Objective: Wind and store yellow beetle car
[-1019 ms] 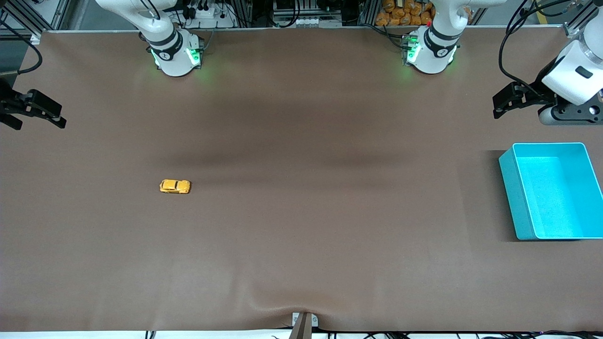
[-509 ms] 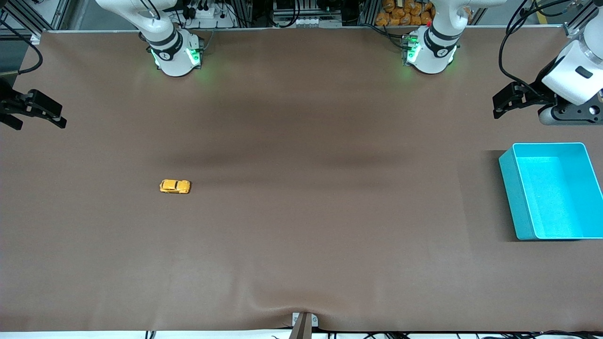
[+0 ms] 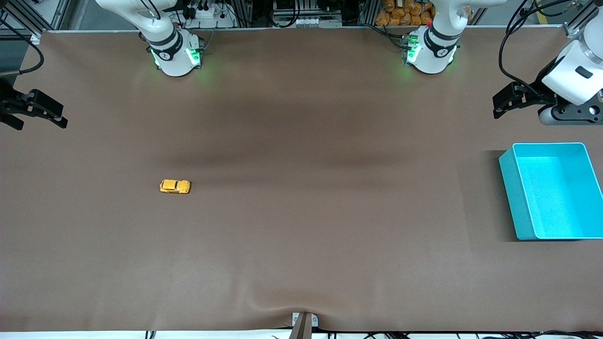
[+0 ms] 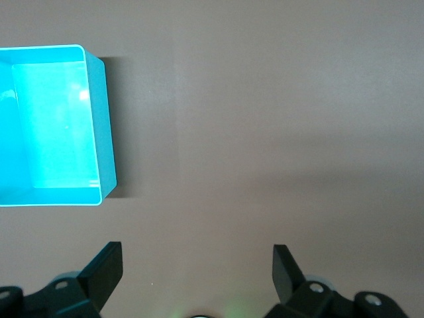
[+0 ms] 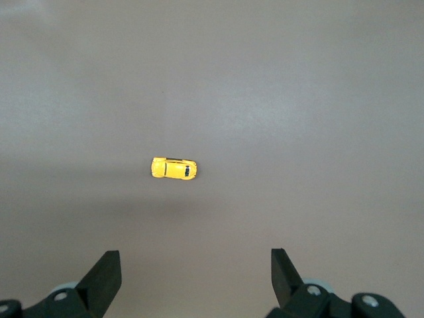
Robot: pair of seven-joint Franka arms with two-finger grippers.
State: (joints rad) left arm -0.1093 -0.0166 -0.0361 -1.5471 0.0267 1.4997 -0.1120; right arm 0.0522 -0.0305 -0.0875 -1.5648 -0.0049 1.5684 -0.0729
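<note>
Yellow beetle car [image 3: 175,186] is what neither hand has reached. The right hand [image 3: 35,110] hangs with its fingers spread over the right arm's end of the table [image 3: 301,245], holding nothing; in the right wrist view the fingers [image 5: 103,278] frame bare cloth with the car [image 5: 173,168] well apart from them. The left hand [image 3: 511,100] waits, also spread and empty, over the left arm's end, near the teal bin [image 3: 511,188].

The car stands on its wheels on the open table, toward the right arm's end and well apart from the bin. It looks light, hard and smooth, with a rounded shell that could slip out of a pinch from above; its two flat flanks, low and amidships, look like the safer hold.

Its wheels, underside and any winding mechanism are too small to make out. The bin's outer edge is cut off, and each hand's wrist runs out of the front view.
</note>
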